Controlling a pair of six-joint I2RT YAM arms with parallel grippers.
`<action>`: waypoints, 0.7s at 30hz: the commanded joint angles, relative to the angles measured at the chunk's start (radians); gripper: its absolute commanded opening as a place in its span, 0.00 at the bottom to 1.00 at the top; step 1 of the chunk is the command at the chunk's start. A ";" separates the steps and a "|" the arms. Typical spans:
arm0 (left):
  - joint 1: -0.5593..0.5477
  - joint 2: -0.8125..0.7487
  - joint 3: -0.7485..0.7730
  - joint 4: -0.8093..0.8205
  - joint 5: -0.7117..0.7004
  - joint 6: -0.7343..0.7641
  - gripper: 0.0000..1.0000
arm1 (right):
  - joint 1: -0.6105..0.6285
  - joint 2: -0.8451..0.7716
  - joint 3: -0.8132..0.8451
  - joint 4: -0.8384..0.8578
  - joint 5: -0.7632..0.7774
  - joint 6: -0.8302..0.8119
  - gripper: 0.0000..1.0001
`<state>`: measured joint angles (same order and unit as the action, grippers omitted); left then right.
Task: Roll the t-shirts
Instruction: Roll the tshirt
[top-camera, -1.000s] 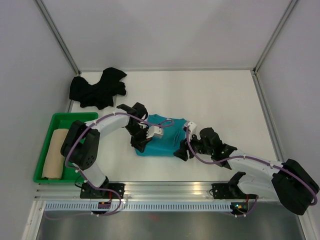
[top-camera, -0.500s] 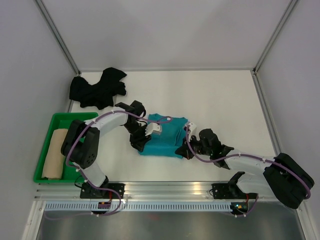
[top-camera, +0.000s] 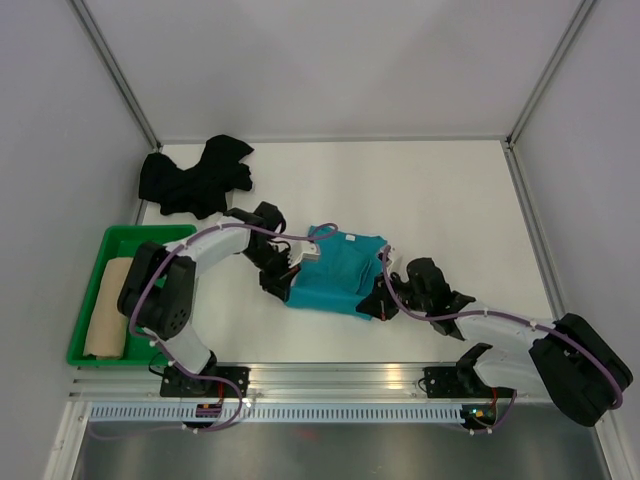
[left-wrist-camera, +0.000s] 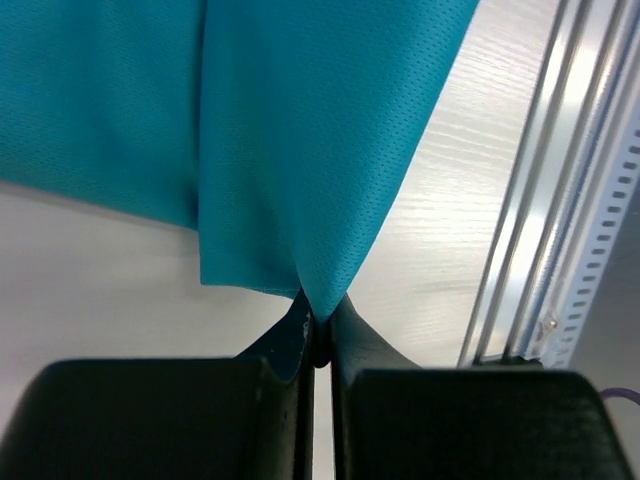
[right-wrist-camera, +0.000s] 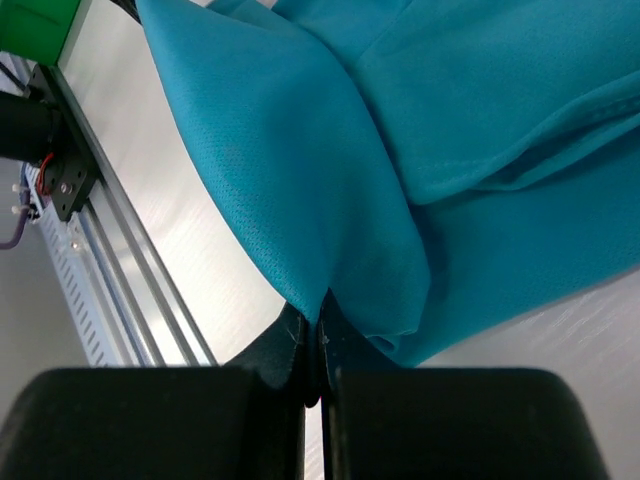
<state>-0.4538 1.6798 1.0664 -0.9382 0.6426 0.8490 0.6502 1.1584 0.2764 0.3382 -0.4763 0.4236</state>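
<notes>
- Teal t-shirt (top-camera: 340, 272) lies folded, just right of the green tray (top-camera: 145, 233).
- Left gripper (left-wrist-camera: 318, 325) and right gripper (right-wrist-camera: 313, 330) each pinch a near corner, jaws closed tight.
- Cloth looks thin, light and floppy; corners seem the best holds.

Three t-shirts (top-camera: 340, 275), one tray (top-camera: 150, 232), two arms (top-camera: 215, 243)

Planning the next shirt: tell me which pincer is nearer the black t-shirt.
Left. The left pincer grips the teal t-shirt's edge on the black t-shirt's side; the right pincer grips the opposite edge, farther away.
</notes>
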 joint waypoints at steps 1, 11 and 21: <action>0.001 -0.104 -0.032 -0.085 0.080 0.008 0.02 | -0.003 -0.039 0.018 -0.083 -0.082 0.007 0.00; 0.001 0.029 0.038 -0.027 0.083 -0.178 0.05 | -0.070 -0.029 0.009 -0.116 -0.114 0.090 0.00; 0.006 0.163 0.129 0.044 0.074 -0.289 0.20 | -0.208 0.058 -0.017 -0.111 -0.147 0.107 0.00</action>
<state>-0.4557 1.8439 1.1641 -0.9195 0.7143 0.6125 0.4667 1.1957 0.2687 0.2272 -0.6041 0.5220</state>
